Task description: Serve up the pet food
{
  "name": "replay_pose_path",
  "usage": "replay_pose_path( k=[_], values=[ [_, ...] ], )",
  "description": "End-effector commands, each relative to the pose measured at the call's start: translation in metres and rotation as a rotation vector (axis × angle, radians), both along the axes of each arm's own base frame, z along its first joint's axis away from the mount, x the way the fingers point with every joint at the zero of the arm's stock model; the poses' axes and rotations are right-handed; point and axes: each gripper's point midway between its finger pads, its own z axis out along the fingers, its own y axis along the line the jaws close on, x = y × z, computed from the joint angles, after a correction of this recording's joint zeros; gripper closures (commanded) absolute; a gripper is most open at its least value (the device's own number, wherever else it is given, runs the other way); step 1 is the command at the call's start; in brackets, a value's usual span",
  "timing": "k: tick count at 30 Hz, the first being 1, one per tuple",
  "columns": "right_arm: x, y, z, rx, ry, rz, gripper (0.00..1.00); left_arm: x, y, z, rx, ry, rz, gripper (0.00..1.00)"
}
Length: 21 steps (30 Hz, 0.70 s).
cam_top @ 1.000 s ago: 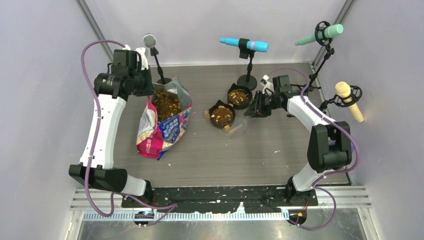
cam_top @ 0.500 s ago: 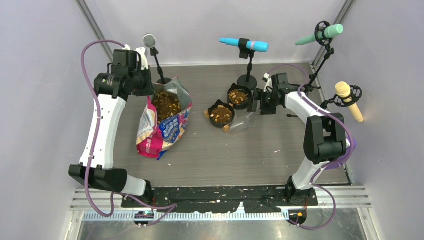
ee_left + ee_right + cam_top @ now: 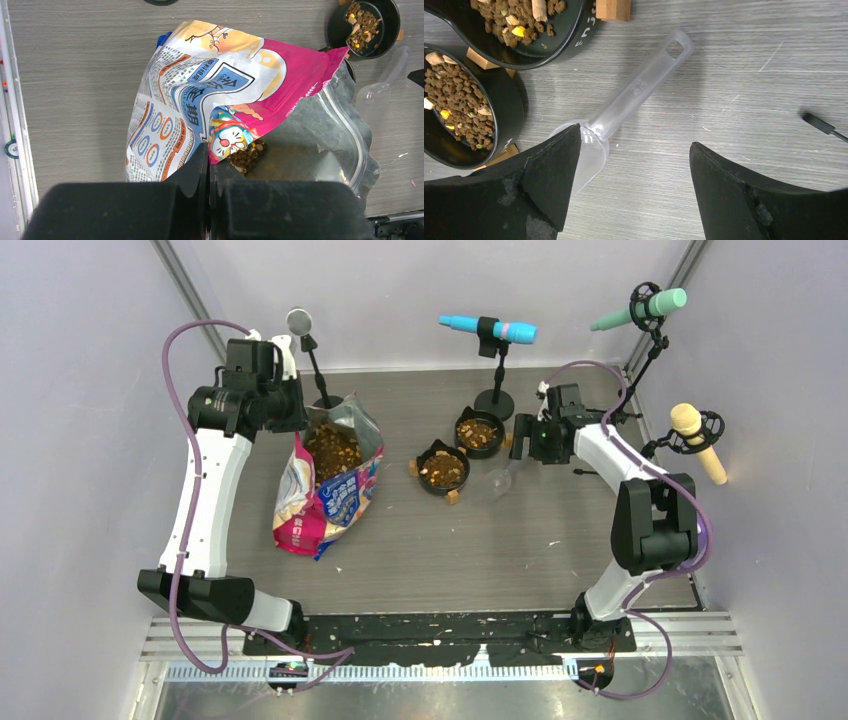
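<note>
The pet food (image 3: pixel 333 448) fills the open mouth of the printed bag (image 3: pixel 325 508), right below the left gripper (image 3: pixel 300 416), which sits at the bag's rim. More kibble lies in two black bowls: one bowl (image 3: pixel 461 437) is just beside the right gripper (image 3: pixel 519 437), the other bowl (image 3: pixel 426 479) is farther out on the same side. A clear plastic scoop (image 3: pixel 497 483) lies on the table (image 3: pixel 420 550), near the right gripper but apart from it.

From the left wrist, the left gripper (image 3: pixel 208 162) has its fingers pressed together, pinching the bag (image 3: pixel 200 95) at its edge. Brown pellets (image 3: pixel 245 155) show right in front of the fingertips, inside the bag.

From the right wrist, the right gripper (image 3: pixel 634 142) stands spread wide, holding nothing. The scoop (image 3: pixel 639 90) lies flat between and beyond its fingers. Both filled bowls (image 3: pixel 574 37) (image 3: pixel 513 107) sit ahead of the finger seen at the left of this view.
</note>
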Motion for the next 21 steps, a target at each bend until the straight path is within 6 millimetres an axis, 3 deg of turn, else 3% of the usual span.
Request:
replay_pose_path(
  k=[1,5,11,15,19,21],
  values=[
    [0.013,-0.007,0.047,-0.041,-0.135,-0.028,0.14,-0.007,0.001,0.038,-0.029,-0.130,-0.001,1.00],
    [0.010,0.026,0.077,-0.027,-0.205,0.068,0.16,-0.007,-0.001,0.039,-0.034,-0.131,-0.008,1.00],
    [-0.006,0.130,0.150,0.157,-0.363,0.321,0.29,-0.006,-0.003,0.040,-0.041,-0.152,-0.020,1.00],
    [-0.017,0.200,0.223,0.380,-0.520,0.421,0.32,-0.008,-0.006,0.042,-0.052,-0.161,-0.036,1.00],
    [-0.025,0.245,0.264,0.471,-0.628,0.492,0.31,-0.009,-0.008,0.044,-0.061,-0.170,-0.048,1.00],
    [-0.025,0.261,0.272,0.488,-0.648,0.517,0.29,-0.010,-0.008,0.045,-0.060,-0.172,-0.048,1.00]
  ],
)
